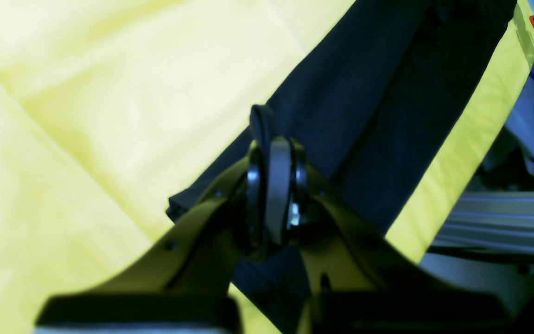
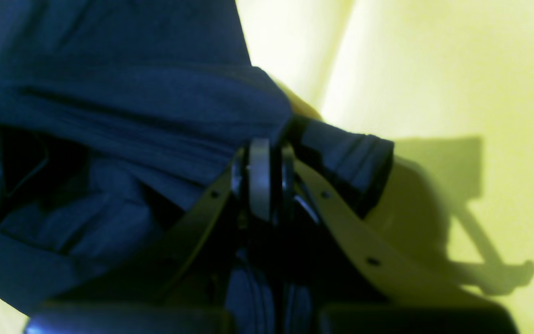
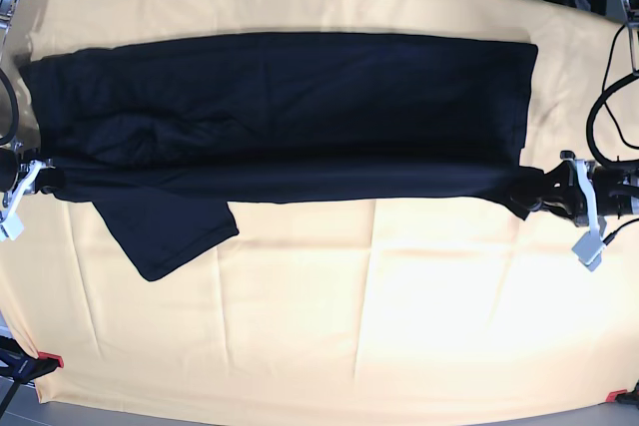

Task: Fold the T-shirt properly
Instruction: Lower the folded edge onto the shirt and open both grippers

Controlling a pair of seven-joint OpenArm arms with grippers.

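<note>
Holding the T-shirt (image 3: 280, 117) stretched across the bench (image 3: 399, 296), I am pinching one end in the left hand (image 1: 276, 139) and the other in the right hand (image 2: 260, 148); one lengthwise fold looks done, a sleeve (image 3: 165, 231) and crosswise folds remaining.

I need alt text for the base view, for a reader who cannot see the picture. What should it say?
A black T-shirt lies stretched sideways across a yellow cloth, folded into a long band, with one sleeve sticking out toward the camera. The left tool and the right tool each pinch one end of the near edge, shut on the fabric.
</note>
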